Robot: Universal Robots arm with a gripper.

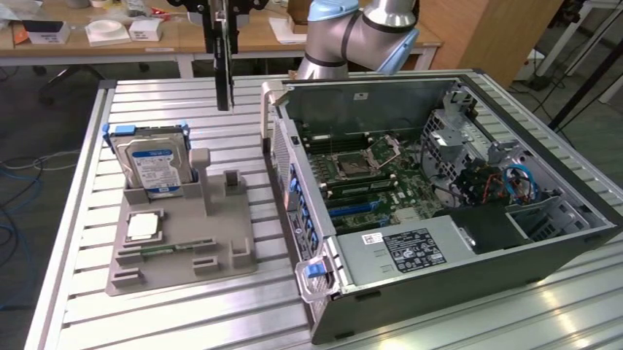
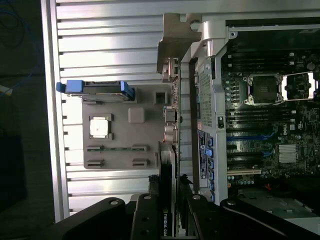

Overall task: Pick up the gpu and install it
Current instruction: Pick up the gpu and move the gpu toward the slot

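The gpu (image 1: 224, 65) hangs edge-on and upright above the slatted table, held from above by my gripper (image 1: 225, 9). It is in the air between the grey holder tray and the open computer case (image 1: 545, 251), off the case's rear panel. In the wrist view the gripper (image 2: 168, 212) is shut on the gpu (image 2: 167, 170), with black fingers (image 2: 145, 215) on either face of the card. The card's silver end bracket (image 2: 172, 45) points away from the camera. The motherboard (image 1: 375, 171) with its slots lies exposed inside the case.
The grey holder tray (image 1: 180, 273) sits at the exterior view's left with an upright blue-labelled hard drive (image 1: 151, 164), a processor (image 1: 144, 226) and a memory stick (image 1: 160, 249). The arm's base (image 1: 360, 33) stands behind the case. Benches with boxes lie beyond the table.
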